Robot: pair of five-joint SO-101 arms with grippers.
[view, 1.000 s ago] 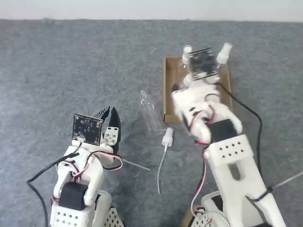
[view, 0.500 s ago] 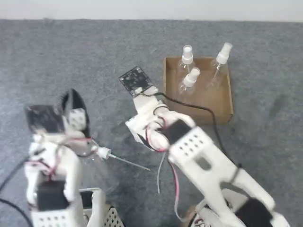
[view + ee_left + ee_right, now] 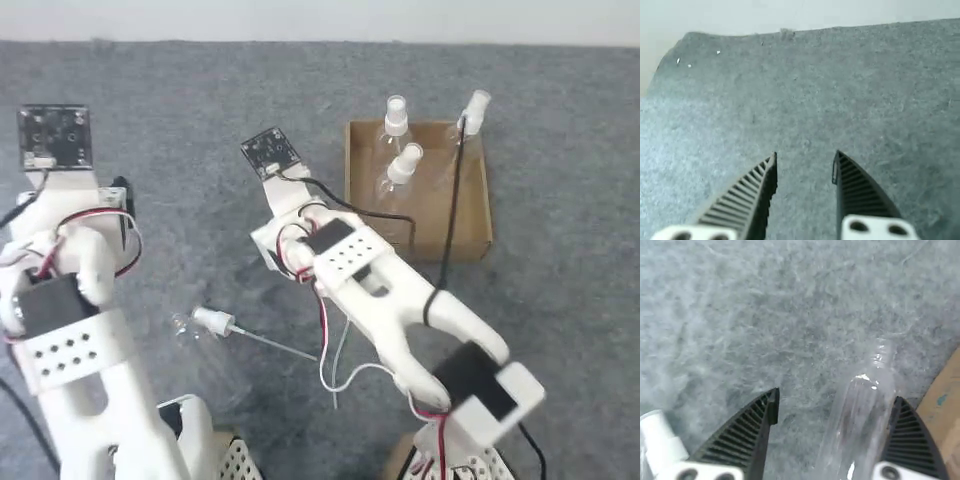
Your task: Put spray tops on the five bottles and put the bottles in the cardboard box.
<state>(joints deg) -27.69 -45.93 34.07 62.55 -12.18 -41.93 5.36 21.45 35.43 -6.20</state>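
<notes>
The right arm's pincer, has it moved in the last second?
Yes. The right pincer swung left, from above the cardboard box to the carpet beside it, and now hangs open over the topless bottle.

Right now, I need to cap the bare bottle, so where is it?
In the right wrist view, the bare bottle lies on the carpet inside the open right hand, next to the box.

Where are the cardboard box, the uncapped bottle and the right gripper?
cardboard box point(image 3: 472, 208), high view, bare floor.
uncapped bottle point(image 3: 862, 415), right wrist view, clear body.
right gripper point(image 3: 836, 395), right wrist view, midway between fingertips.
</notes>
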